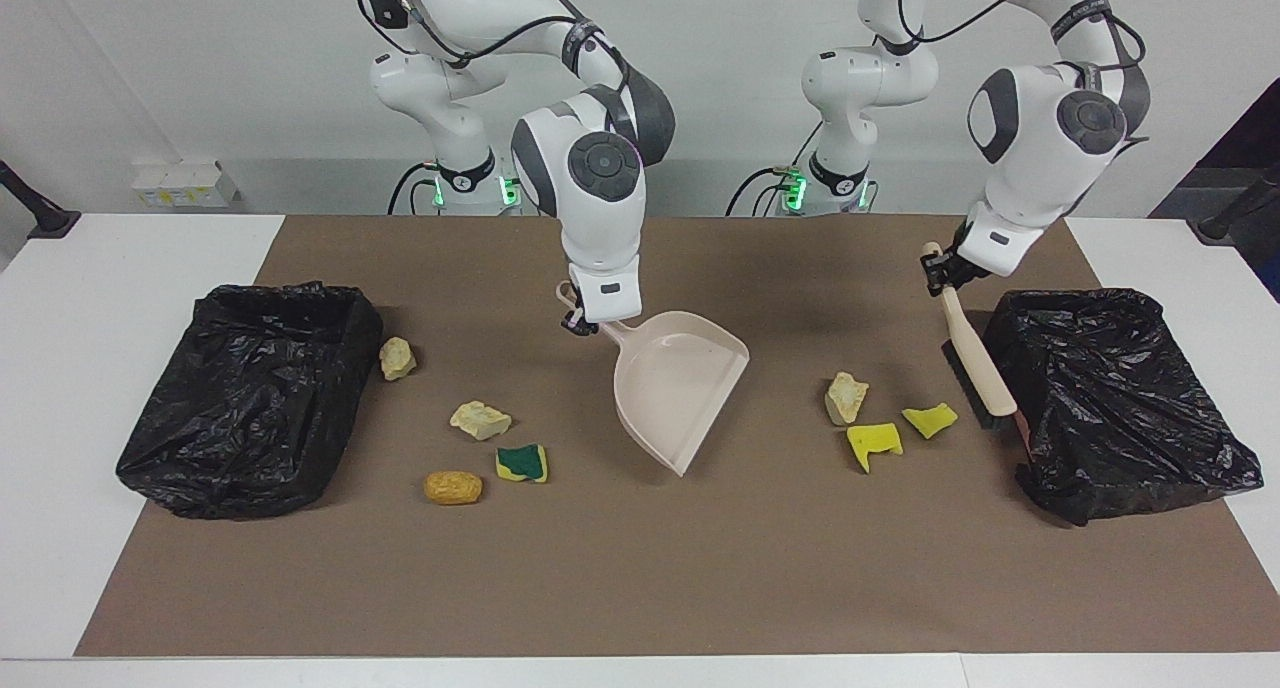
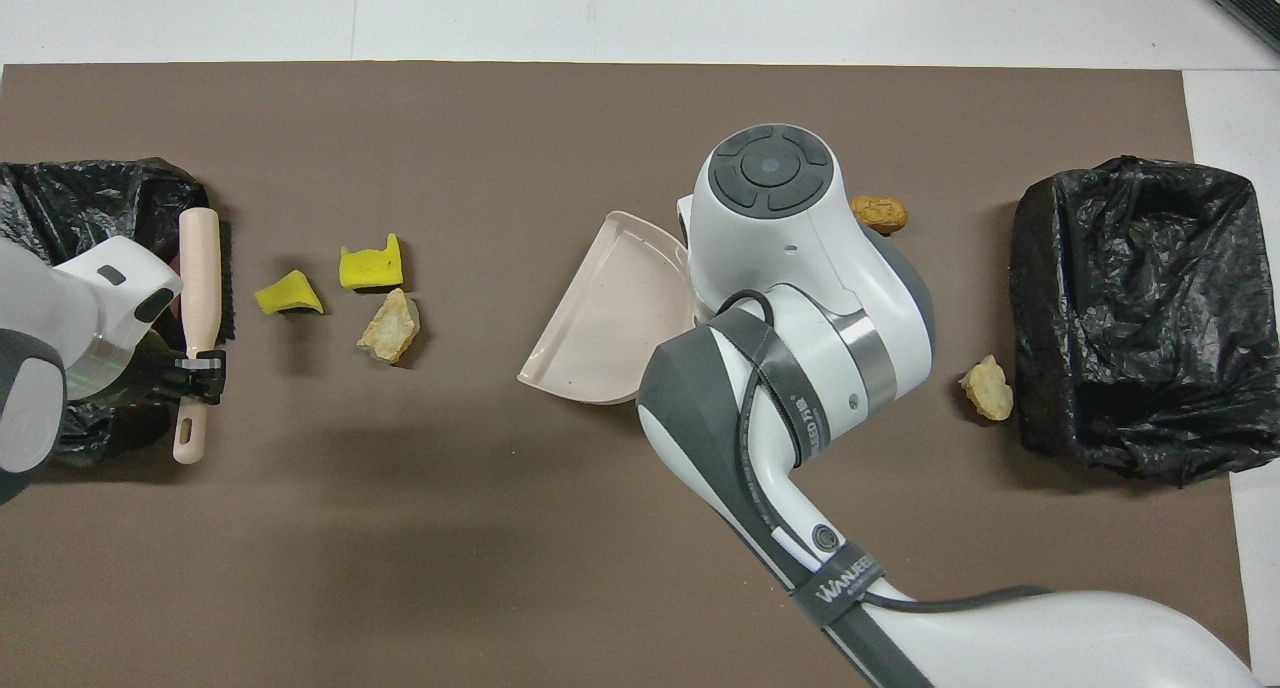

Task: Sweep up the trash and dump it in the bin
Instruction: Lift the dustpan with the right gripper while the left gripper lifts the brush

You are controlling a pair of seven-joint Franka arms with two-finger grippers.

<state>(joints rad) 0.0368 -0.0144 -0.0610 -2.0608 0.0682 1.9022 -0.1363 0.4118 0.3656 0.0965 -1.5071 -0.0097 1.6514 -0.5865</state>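
Note:
My right gripper (image 1: 585, 320) is shut on the handle of the beige dustpan (image 1: 675, 383), which hangs roughly level over the mat's middle (image 2: 605, 323). My left gripper (image 1: 938, 273) is shut on the beige brush (image 1: 975, 353), bristles down beside the black bin (image 1: 1110, 398) at the left arm's end. Near it lie a beige chunk (image 1: 846, 397) and two yellow sponge bits (image 1: 873, 446) (image 1: 929, 420). Toward the right arm's end lie two beige chunks (image 1: 397, 358) (image 1: 480, 420), a golden-brown roll (image 1: 452, 487) and a green-and-yellow sponge (image 1: 522, 463).
A second black-lined bin (image 1: 250, 398) stands at the right arm's end of the brown mat (image 1: 640, 588). In the overhead view the right arm (image 2: 790, 298) covers the green sponge and one chunk. White table (image 1: 90, 268) borders the mat.

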